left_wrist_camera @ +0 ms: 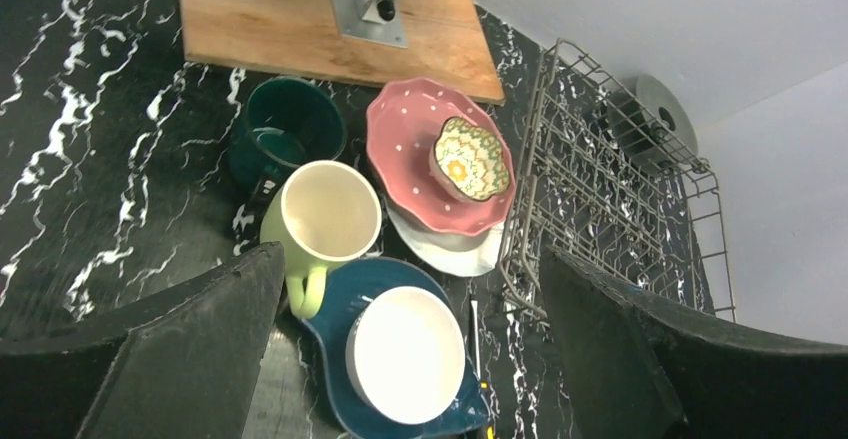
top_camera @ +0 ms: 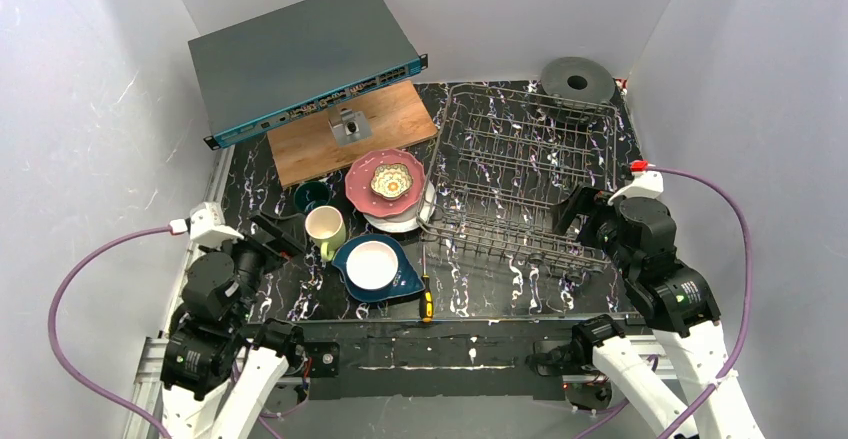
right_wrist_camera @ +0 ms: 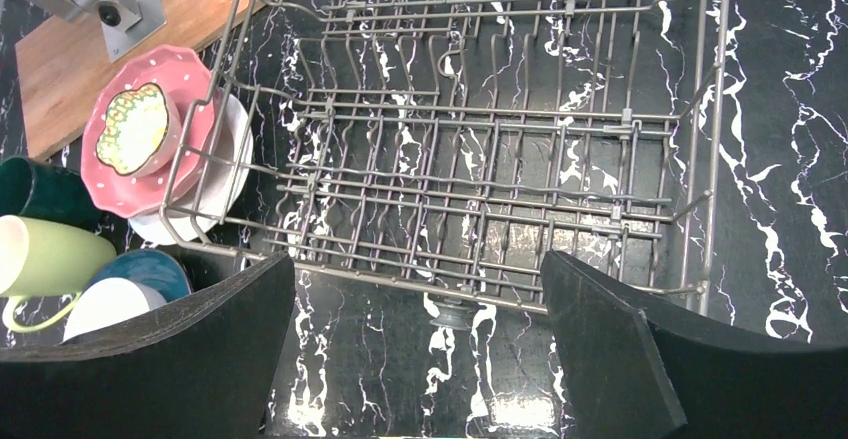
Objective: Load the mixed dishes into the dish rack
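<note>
The empty wire dish rack (top_camera: 515, 242) stands right of centre. To its left lie the mixed dishes: a pink dotted plate (top_camera: 362, 184) holding a small flower-shaped dish (top_camera: 391, 180), stacked on a white plate (top_camera: 397, 225). A dark teal mug (top_camera: 311, 196) and a pale yellow-green mug (top_camera: 326, 229) stand beside them. A white bowl (top_camera: 372, 264) rests on a dark blue plate (top_camera: 407, 278). My left gripper (top_camera: 275, 234) hangs open left of the mugs, the bowl (left_wrist_camera: 405, 354) showing between its fingers. My right gripper (top_camera: 578, 209) hovers open over the rack's near right edge (right_wrist_camera: 470, 274).
A yellow-and-black screwdriver (top_camera: 425, 297) lies at the front beside the blue plate. A wooden board (top_camera: 385, 124) with a metal bracket sits behind the dishes, under a tilted grey network switch (top_camera: 300, 54). A dark grey roll (top_camera: 577, 81) stands at the rack's far corner.
</note>
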Robot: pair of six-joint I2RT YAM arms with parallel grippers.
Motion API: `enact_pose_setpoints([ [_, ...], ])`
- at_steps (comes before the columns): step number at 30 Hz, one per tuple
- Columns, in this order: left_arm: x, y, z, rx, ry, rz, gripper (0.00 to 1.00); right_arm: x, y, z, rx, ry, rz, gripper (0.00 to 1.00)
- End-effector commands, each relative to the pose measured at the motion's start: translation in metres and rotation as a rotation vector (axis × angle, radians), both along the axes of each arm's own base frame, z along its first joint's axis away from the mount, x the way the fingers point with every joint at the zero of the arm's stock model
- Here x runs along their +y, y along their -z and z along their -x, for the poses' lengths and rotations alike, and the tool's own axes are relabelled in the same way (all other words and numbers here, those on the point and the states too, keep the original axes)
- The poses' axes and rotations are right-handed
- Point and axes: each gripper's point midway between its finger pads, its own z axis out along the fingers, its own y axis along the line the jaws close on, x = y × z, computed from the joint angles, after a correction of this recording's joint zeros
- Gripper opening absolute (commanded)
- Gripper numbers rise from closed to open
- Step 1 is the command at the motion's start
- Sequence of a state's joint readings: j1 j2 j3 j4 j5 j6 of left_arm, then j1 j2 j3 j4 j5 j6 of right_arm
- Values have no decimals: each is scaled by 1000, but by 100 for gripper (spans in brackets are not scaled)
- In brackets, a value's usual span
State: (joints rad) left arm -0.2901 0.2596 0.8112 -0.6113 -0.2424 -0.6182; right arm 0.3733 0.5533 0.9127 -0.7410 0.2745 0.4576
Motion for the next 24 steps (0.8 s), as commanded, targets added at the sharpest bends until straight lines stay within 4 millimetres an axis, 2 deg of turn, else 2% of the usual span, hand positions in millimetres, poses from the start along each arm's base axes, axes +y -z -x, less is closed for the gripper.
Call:
enact_pose_setpoints([
  [1,7,9,24,141,-19,6,99,5,-15,-1,-51,-38,-4,100],
  [4,-3,13,43,237,68,-17,99,8,-20,-4,-49,-52,-4,100],
  [8,-30,15,47,227,212,34,99,22,-17,-10,-23,-100,-30,100],
  [11,-43,21,48,243,268,80,99,37,-5,-11,31,-161,-62,100],
  [14,-42,36,45,324,245,83,99,48,1,-12,73,-184,-101,100],
  [16,-39,46,42,399,215,67,99,50,-2,-14,83,-179,-122,100],
  [20,-33,65,31,540,140,42,99,75,-8,-12,97,-319,-157,100],
  [24,-25,89,21,670,28,34,90,91,-9,-12,122,-392,-198,100],
])
